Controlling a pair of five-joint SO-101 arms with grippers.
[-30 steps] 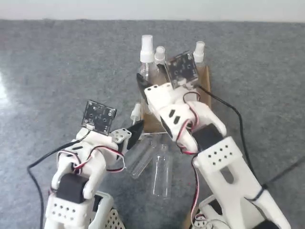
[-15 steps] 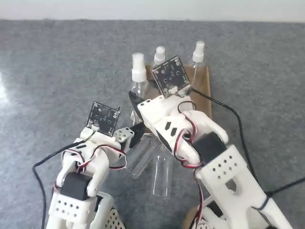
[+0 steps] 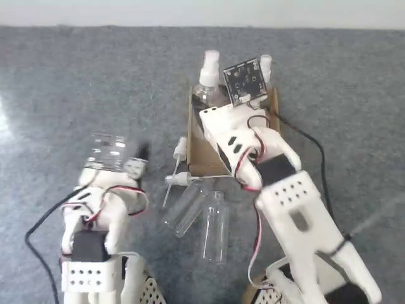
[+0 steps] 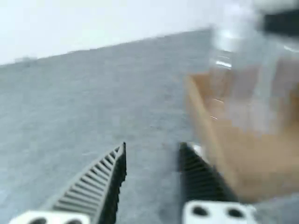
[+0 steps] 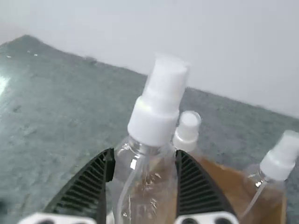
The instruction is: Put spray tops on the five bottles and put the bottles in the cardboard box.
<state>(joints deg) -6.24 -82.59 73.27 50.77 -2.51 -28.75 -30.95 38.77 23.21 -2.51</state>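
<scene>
Bottle (image 5: pixel 149 140), spray top fitted, clamped upright in right gripper (image 5: pixel 145 157) jaws over far end of cardboard box (image 3: pixel 197 159), just beside two capped bottles (image 5: pixel 187 133). Lower straight, avoid neighbours, release once seated. Left gripper (image 4: pixel 152 154) jaws apart, empty.

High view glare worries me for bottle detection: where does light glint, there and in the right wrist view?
High view: a pale glare patch on the table at the picture's left edge, faint glints on the two lying bottles. Right wrist view: small highlights on the bottle in the right gripper.
</scene>
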